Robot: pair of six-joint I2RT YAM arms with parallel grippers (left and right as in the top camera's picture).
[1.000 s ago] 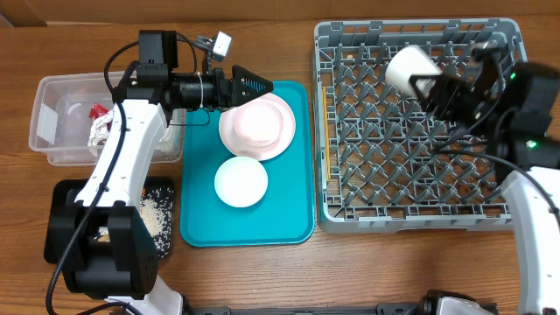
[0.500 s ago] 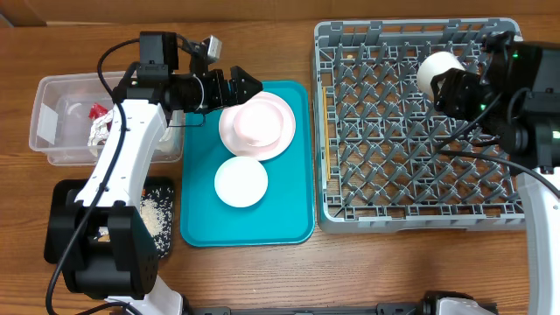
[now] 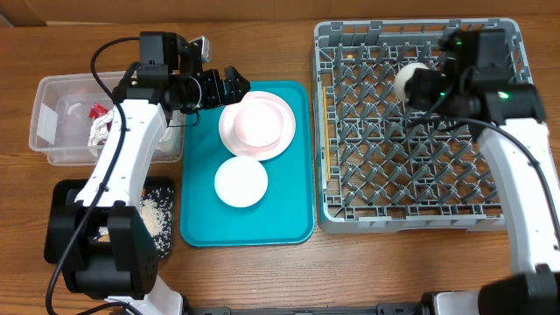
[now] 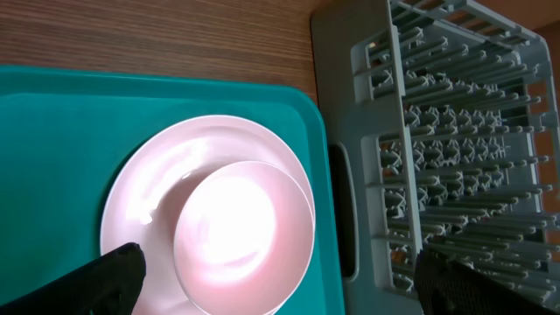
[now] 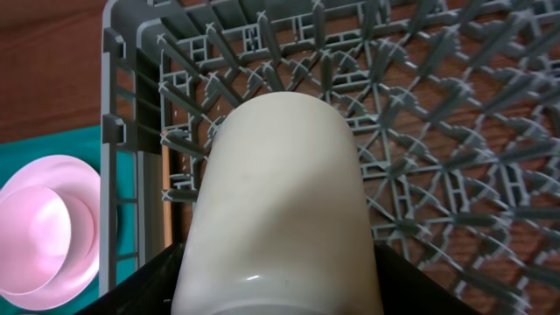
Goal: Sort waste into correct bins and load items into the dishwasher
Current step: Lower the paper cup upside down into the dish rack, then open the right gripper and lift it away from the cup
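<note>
My right gripper is shut on the small white cup, holding it over the back of the grey dish rack; the cup fills the right wrist view above the rack's pegs. My left gripper is open, just left of the pink bowl that sits on the large plate on the teal tray. In the left wrist view the bowl lies between my fingertips. A smaller plate lies nearer the front of the tray.
The clear tub at far left holds a red wrapper and white napkins. The black tray at front left holds beige crumbs. The rack's side stands right of the teal tray.
My right gripper has swung the cup left and lower over the rack's back rows. My left gripper has drawn back left, off the bowl, and its jaws have opened wider.
</note>
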